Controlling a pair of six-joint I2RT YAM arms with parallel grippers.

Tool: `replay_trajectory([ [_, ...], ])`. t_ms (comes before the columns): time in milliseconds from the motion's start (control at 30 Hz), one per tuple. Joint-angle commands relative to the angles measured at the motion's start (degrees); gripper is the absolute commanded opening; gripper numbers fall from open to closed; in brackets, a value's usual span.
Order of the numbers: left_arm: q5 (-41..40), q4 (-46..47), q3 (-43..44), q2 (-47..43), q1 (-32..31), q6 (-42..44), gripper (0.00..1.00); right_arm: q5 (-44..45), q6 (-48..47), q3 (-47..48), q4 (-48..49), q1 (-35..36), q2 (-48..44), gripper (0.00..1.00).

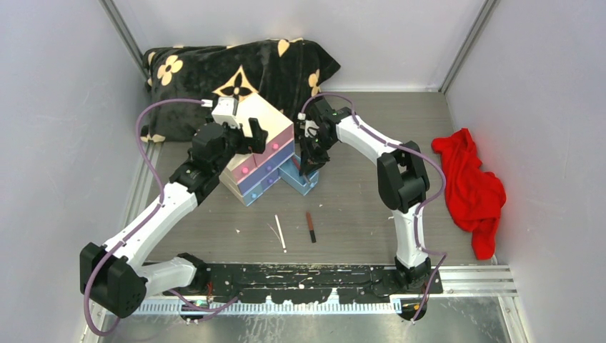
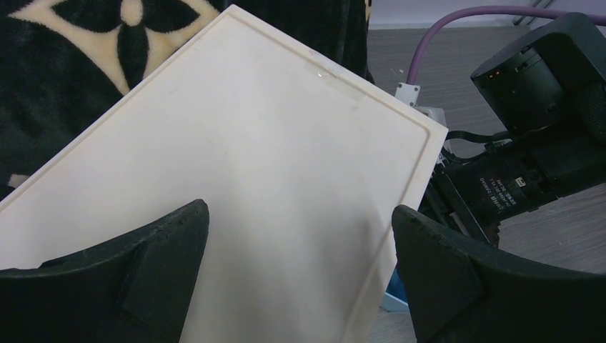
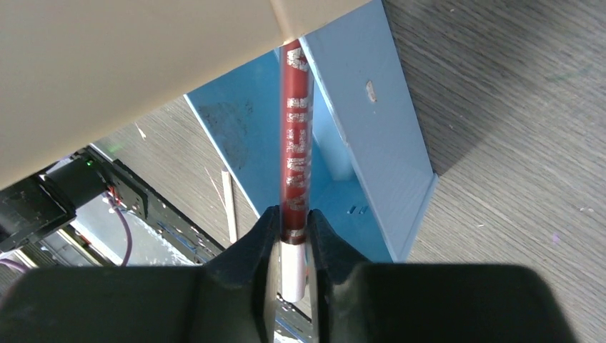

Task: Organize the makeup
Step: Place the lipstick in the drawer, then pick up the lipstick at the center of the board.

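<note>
At the back left of the desk lies a black blanket with cream flower shapes. In front of it the left hand hangs over the flat top of the cream box. Its two dark fingers are spread as wide as they go and grip nothing. Whether they touch the lid cannot be told. The box stands at an angle near the middle of the desk, with pink drawer fronts above blue ones.

Nearer the arm bases, two pieces of the makeup lie loose on the bare desk, close together but apart. The white pencil is thin and pale and lies slightly slanted. Just to its right is a shorter dark pencil, reddish at its far end and black at its near end.

A blue drawer stands pulled out from the right side of the box. It is a shallow light-blue tray, and the part that shows holds nothing. Above it the right hand is nearly closed, its fingers pinching a red-brown pencil close to its white end. The pencil is a slim round stick with worn silvery lettering along its barrel. It points away from the hand over the drawer, and its far tip is hidden under the edge of the cream box.

Well off to the right, a crumpled red cloth lies near the wall.
</note>
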Motion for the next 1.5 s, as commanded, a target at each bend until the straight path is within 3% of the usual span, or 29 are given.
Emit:
replay_trajectory([
  [0, -1.33, -10.28, -1.63, 0.72, 0.36, -1.06, 0.99, -0.39, 0.41, 2.08, 0.51, 0.3, -0.8, 0.26],
  [133, -1.43, -10.29, -1.79, 0.52, 0.37, -1.02, 1.0, -0.49, 0.64, 0.7, 2.28, 0.3, -1.62, 0.33],
  [167, -1.42, -10.25, -1.83, 0.44, 0.38, -1.02, 1.0, -0.15, 0.74, 0.68, 2.5, 0.3, -1.8, 0.45],
  [200, -1.43, -10.28, -1.82, 0.36, 0.37, -1.02, 0.99, 0.05, 0.7, 0.56, 2.8, 0.3, -2.02, 0.49],
  [300, -1.42, -10.24, -1.99, 0.25, 0.37, -0.98, 1.0, 0.3, 0.61, 0.36, 3.53, 0.3, -2.61, 0.51],
  [567, -1.63, -10.62, -1.71, 0.4, 0.36, -0.92, 0.99, 4.7, 0.51, -1.46, 4.69, 0.21, -7.5, 0.52],
  [867, -1.8, -11.35, -0.84, 0.97, 0.33, -0.94, 0.99, 12.44, -1.89, -8.08, 6.87, 0.21, -20.4, 0.52],
  [1067, -1.78, -10.88, -0.75, 2.16, 0.37, -0.46, 0.99, 24.4, -5.1, -16.45, 9.89, 1.79, -32.3, 0.52],
  [1200, -1.95, -11.53, -0.18, 3.2, 0.38, 0.17, 0.99, 24.32, -3.78, -31.69, 22.35, 0.27, -44.5, 0.76],
  [1267, -2.2, -11.9, 0.11, 3.26, 0.4, 0.53, 0.99, 23.96, -2.93, -36.34, 24.95, -2.07, -49.07, 0.84],
  [1333, -2.41, -11.88, -0.01, 2.92, 0.38, 0.72, 0.99, 23.35, -2.86, -39.32, 26.66, -3.52, -52.16, 1.0],
  [1467, -2.98, -12.55, 0.28, 2.55, 0.37, 1.12, 0.99, 21.73, -1.76, -43.38, 27.73, -4.53, -55.1, 1.0],
])
